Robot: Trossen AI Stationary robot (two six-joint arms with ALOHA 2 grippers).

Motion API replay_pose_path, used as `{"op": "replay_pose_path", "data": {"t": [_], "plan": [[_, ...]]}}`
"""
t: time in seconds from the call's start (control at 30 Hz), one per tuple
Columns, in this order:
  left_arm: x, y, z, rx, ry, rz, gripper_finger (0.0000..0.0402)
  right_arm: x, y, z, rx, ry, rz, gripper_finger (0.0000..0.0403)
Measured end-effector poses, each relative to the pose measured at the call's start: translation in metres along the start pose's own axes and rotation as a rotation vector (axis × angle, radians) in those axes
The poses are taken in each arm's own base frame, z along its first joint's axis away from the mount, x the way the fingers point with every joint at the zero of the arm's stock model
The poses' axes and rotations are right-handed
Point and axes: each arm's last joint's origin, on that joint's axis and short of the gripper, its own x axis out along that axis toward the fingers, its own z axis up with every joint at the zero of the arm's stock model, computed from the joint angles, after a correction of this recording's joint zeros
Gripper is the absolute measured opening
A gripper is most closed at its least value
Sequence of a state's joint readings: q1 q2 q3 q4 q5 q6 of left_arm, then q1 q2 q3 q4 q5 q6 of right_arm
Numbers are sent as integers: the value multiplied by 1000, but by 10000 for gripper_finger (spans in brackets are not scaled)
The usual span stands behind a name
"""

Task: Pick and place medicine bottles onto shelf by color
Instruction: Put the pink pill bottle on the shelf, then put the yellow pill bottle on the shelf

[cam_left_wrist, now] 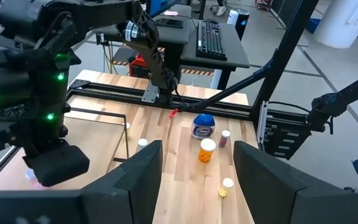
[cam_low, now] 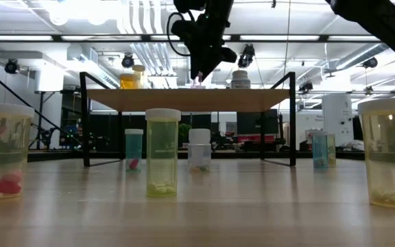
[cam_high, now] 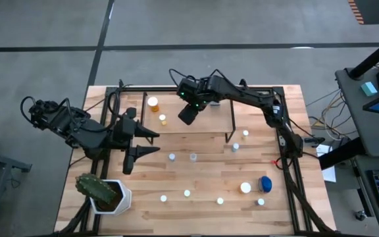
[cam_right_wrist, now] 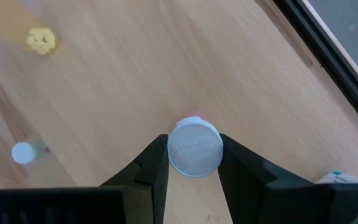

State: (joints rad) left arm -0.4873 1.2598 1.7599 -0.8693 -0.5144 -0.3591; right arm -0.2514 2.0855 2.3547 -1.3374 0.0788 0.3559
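R arm reaches from table's right edge across to the far centre, wrist bent down; right gripper (cam_right_wrist: 193, 163) points straight down, fingers (cam_right_wrist: 151, 163) clamped on a white-capped bottle (cam_right_wrist: 194, 148). L arm waits at table's left side, left gripper (cam_high: 147, 142) level, jaws part open.

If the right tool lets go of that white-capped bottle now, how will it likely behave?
The right tool grips the white-capped bottle by its cap, over the shelf. It looks tall and narrow, so probably tippy, and being round, likely to roll if it topples. Probably light, with few pills.
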Motion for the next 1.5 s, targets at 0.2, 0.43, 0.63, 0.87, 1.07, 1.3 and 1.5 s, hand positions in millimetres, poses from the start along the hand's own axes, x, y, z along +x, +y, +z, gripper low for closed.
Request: {"op": "replay_pose_path", "data": {"t": [0.2, 0.43, 0.63, 0.87, 1.07, 1.3, 1.5], "plan": [[0, 0, 0, -1, 0, 0, 182, 0, 0, -1, -2, 11, -5, 109], [0, 0, 0, -1, 0, 0, 182, 0, -1, -2, -2, 16, -7, 110], [0, 0, 0, -1, 0, 0, 182, 0, -1, -2, -2, 11, -25, 141], [0, 0, 0, 0, -1, 0, 182, 0, -1, -1, 11, 1, -29, 168], [0, 0, 0, 0, -1, 0, 182, -5, -2, -1, 29, -10, -25, 168], [0, 0, 0, -1, -1, 0, 182, -47, -2, -7, 50, -98, 13, 169], [10, -5, -4, -73, 22, 10, 182, -110, 19, -32, -42, -258, -2, 168]]}}
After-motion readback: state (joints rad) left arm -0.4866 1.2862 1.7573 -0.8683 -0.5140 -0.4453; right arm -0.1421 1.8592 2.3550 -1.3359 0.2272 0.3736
